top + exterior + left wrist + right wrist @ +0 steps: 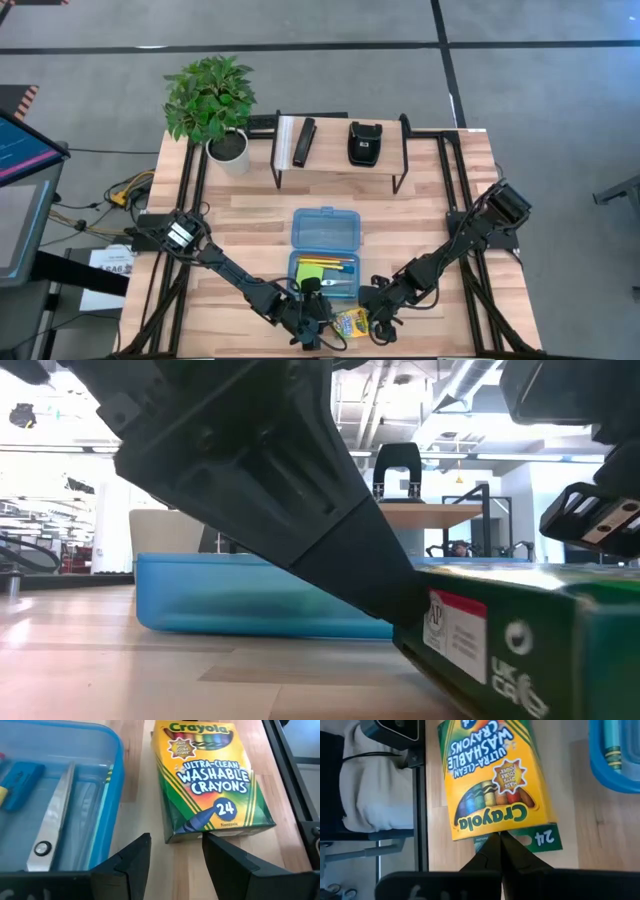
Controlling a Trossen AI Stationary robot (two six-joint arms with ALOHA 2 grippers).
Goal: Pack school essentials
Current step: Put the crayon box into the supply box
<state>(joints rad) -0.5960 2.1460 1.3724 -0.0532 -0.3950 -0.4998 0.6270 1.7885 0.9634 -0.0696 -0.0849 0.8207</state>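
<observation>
The crayon box (350, 323) lies flat on the table (240, 225), outside the case (325, 268), just beside the case's near right corner and close to the table's front edge. The left gripper (174, 856) is held with its jaws part open, aimed at one short end of the crayon box; nothing is gripped. The right gripper (498, 851) is shut, empty, its closed tip at the opposite short end, over the flap.

The step in hand is judged to be the pick-up of the crayon box for the case. It is best taken across its narrow sides, with the open jaws lowered squarely so both fingers seat before closing; the shut right tip could serve as a stop against sliding. The case wall lies close and should be cleared on the lift.

The left wrist view shows scissors (52, 827) already lying in the case, which the right wrist view does not. The high view alone shows the sticky notes (309, 272) in the case. The low view shows the case wall and the crayon box edge.
</observation>
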